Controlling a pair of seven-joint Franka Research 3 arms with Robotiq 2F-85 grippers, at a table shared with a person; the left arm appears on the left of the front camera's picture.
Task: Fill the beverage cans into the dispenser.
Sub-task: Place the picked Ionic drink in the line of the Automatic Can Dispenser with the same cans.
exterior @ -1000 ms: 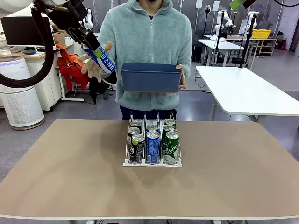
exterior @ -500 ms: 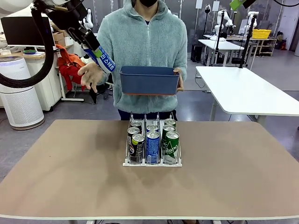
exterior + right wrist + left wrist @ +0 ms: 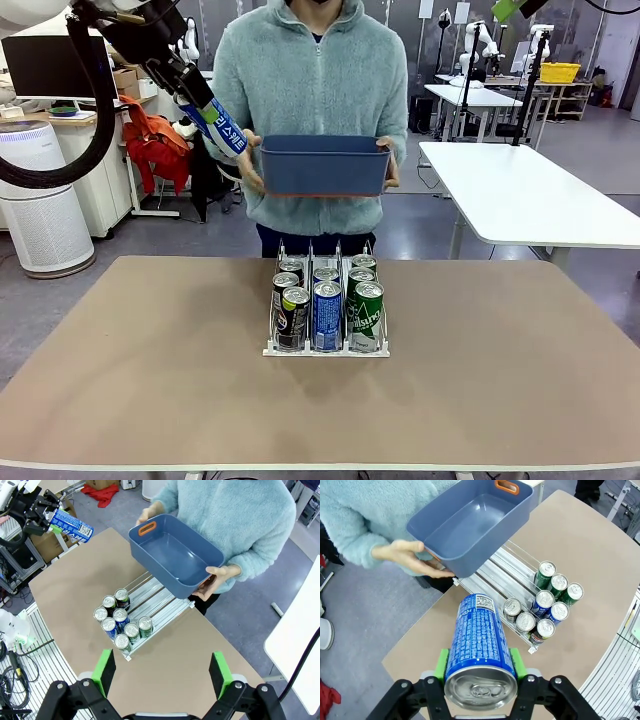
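Observation:
My left gripper (image 3: 207, 113) is raised at the upper left, shut on a blue beverage can (image 3: 226, 128) with white lettering, tilted down to the right. In the left wrist view that can (image 3: 478, 642) sits between the green pads (image 3: 441, 663), silver top toward the camera. The dispenser (image 3: 273, 350) stands mid-table with several black-and-green, blue and green cans (image 3: 327, 312) at its front end; its rear lanes (image 3: 495, 575) are bare. My right gripper (image 3: 162, 671) hangs open high at the upper right, nothing between its fingers.
A person at the far side holds an empty dark blue bin (image 3: 323, 165) in both hands above the table's far edge, close to the right of the held can. Bare brown tabletop (image 3: 140, 380) lies around the dispenser. A white table (image 3: 530, 200) stands at the right.
The person's hand, open beside the held can a second ago, has gone back to the bin's left end. My left gripper and the can have stayed put.

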